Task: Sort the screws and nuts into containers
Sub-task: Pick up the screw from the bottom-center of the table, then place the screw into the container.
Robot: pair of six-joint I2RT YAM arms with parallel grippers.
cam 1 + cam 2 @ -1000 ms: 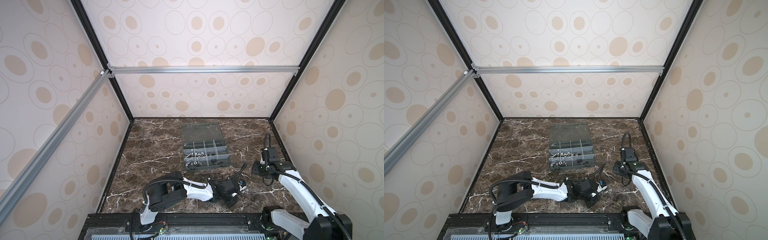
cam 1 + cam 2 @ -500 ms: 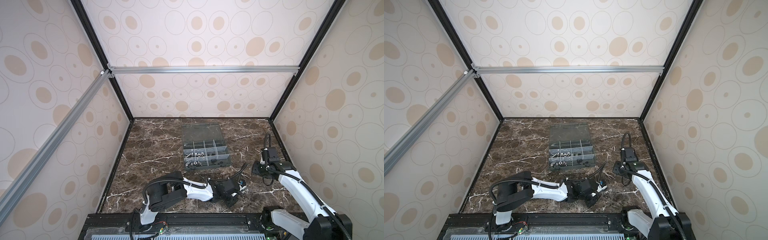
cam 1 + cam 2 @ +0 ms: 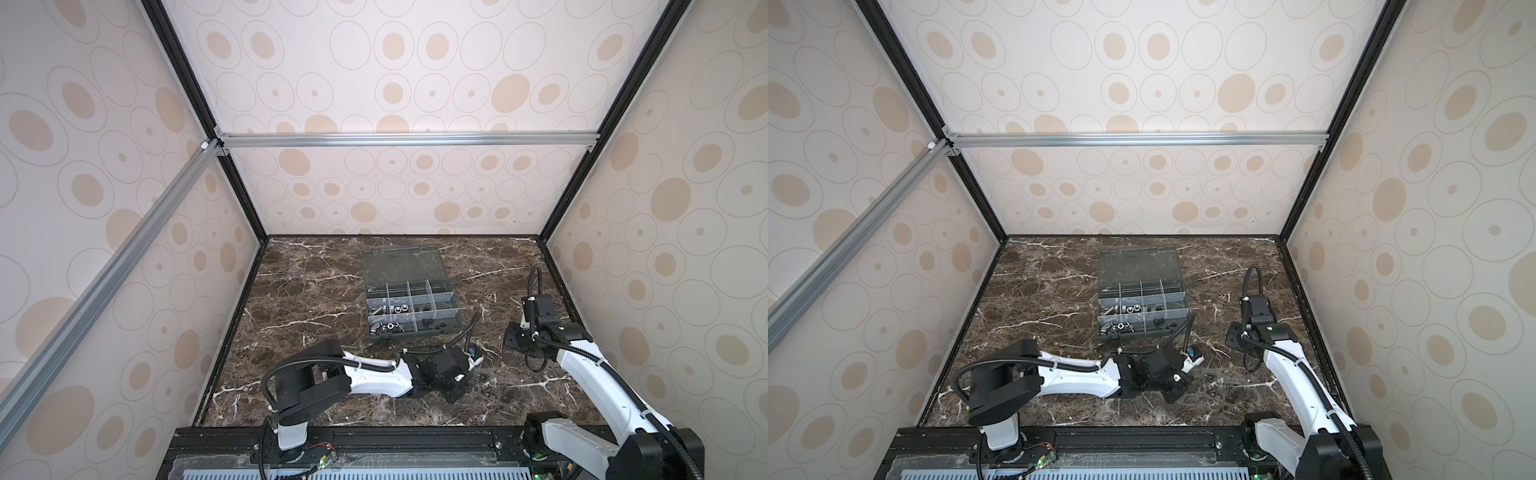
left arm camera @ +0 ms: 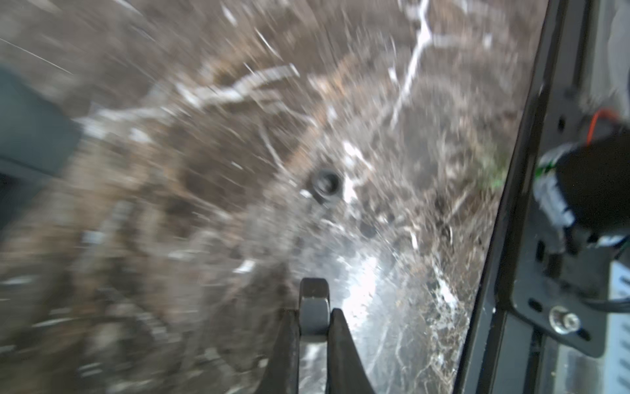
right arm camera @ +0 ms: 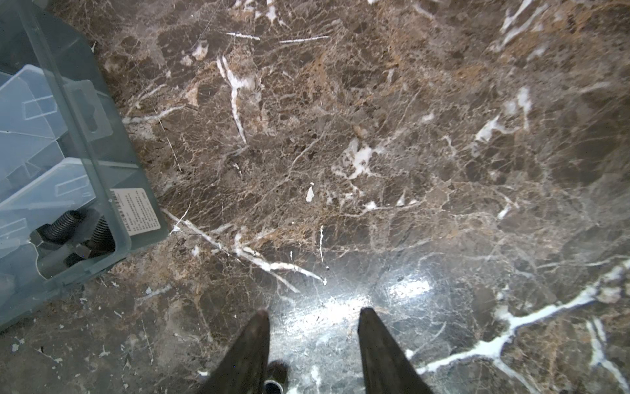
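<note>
In the left wrist view, my left gripper [image 4: 314, 312] is shut on a dark hex nut [image 4: 314, 300] that stands out past the fingertips. A black ring-like nut [image 4: 325, 182] lies loose on the marble ahead of it, and shows in both top views [image 3: 483, 377] [image 3: 1209, 377]. The smoky-grey organiser [image 3: 415, 333] stands open mid-table, with silver nuts [image 3: 392, 309] in its left containers. My right gripper [image 5: 313, 314] hangs open and empty over bare marble to the right of the box. Black screws [image 5: 64, 225] lie in the box's near corner container.
The organiser's clear lid [image 3: 403, 264] lies flat behind the box. The left arm [image 3: 374, 376] stretches low across the front of the marble table [image 3: 316, 291]. Patterned walls close three sides, and a black rail [image 3: 374, 436] runs along the front edge.
The left jaws have closed the last bit onto the nut. The left wrist view is blurred with motion. The right arm has not moved.
</note>
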